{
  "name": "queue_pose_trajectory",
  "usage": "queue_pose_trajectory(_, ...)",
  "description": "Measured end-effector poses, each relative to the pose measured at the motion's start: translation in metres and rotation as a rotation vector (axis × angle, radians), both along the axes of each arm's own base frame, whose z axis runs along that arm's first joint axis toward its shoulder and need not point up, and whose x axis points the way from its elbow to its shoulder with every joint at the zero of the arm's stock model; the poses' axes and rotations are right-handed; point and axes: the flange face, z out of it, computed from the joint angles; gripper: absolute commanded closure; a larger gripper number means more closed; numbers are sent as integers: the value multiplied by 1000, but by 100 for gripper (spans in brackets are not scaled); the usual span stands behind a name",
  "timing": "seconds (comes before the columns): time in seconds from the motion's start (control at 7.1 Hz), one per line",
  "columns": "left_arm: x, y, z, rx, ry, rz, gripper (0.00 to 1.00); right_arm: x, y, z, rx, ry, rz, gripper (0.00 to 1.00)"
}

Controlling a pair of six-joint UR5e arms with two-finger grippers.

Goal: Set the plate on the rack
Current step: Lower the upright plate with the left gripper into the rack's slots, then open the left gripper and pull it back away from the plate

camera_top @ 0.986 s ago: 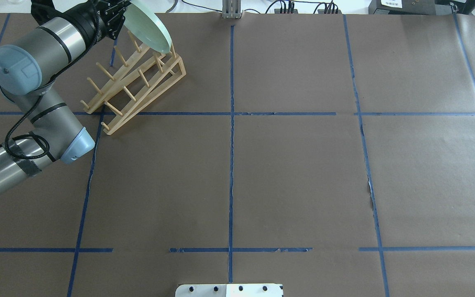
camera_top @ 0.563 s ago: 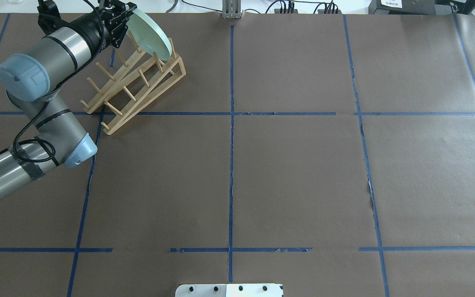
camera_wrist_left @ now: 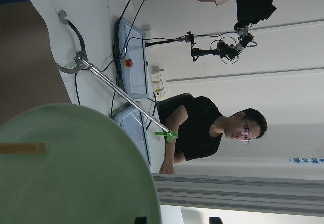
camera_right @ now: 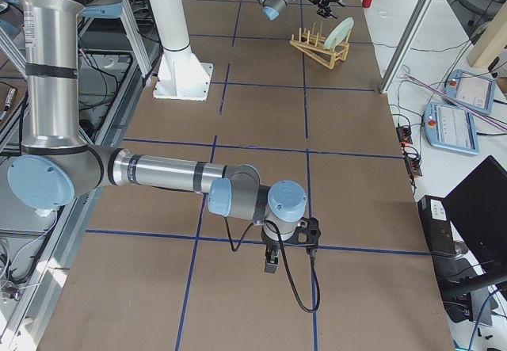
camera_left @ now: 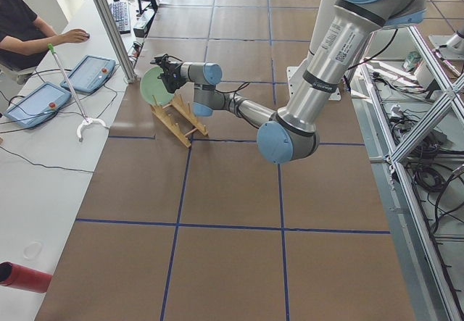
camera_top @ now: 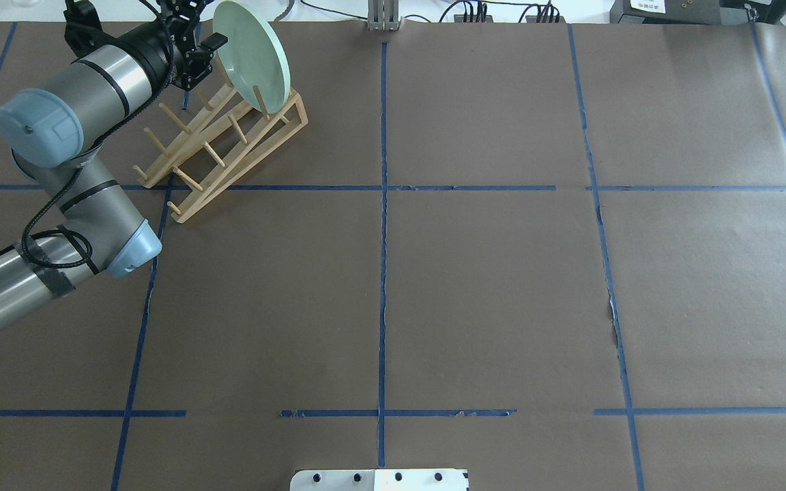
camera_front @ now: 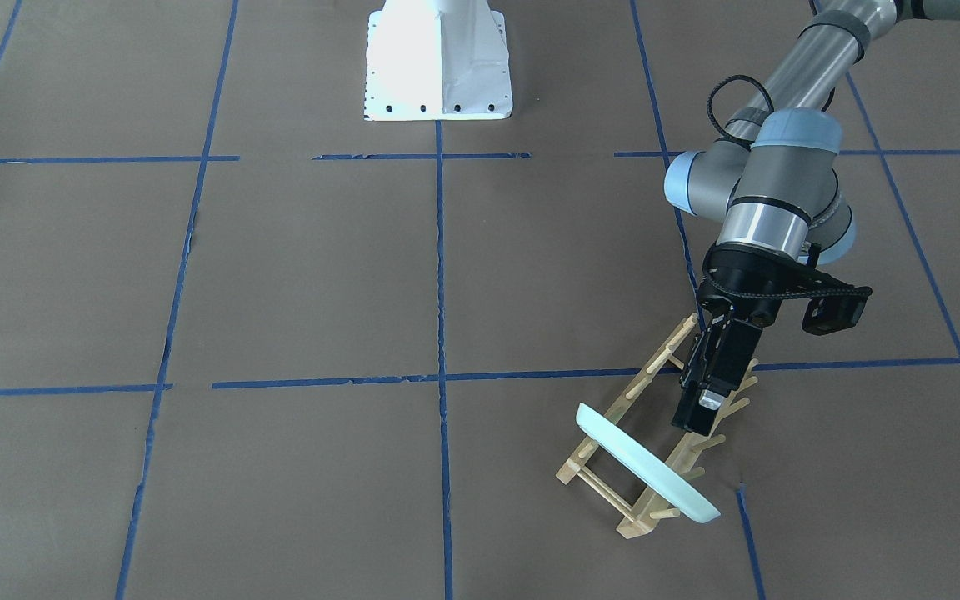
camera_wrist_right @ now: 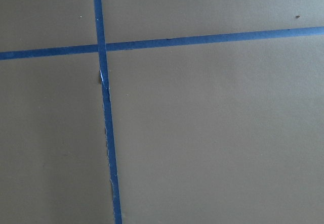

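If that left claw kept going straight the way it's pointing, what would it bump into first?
Most likely the plate, standing in the rack right ahead of the left gripper; exact depth is hard to judge.

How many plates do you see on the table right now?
1: the plate stands tilted between pegs at the rack's far end in the overhead view; none seems hidden.

The left arm (camera_top: 93, 75) is built of brushed silver metal tubes joined by rounded pale blue-grey caps, with black rings at the joints. A thin black cable (camera_top: 44, 202) loops off its forearm, strapped down with dark tape. Its wrist carries a black, boxy end effector (camera_front: 695, 417) and a small black camera block (camera_front: 834, 312) on a bracket. The right arm (camera_right: 158, 173) shares the silver-and-blue finish, and the white metal pedestal (camera_front: 438, 62) shows a row of dark bolt holes along its foot.
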Motion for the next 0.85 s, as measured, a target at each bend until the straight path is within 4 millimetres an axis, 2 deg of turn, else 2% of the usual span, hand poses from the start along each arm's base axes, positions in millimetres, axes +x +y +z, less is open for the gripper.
queue_pose_trajectory(0.42, -2, 0, -3, 22, -29, 4, 0, 0, 0, 0, 0, 0, 0, 0)
queue_pose_trajectory(0.7, -16, 5, -10, 148, -203, 26, 0, 0, 0, -1, 1, 0, 0, 0)
queue_pose_trajectory(0.85, -28, 14, 0, 222, -340, 35, 0, 0, 0, -1, 1, 0, 0, 0)
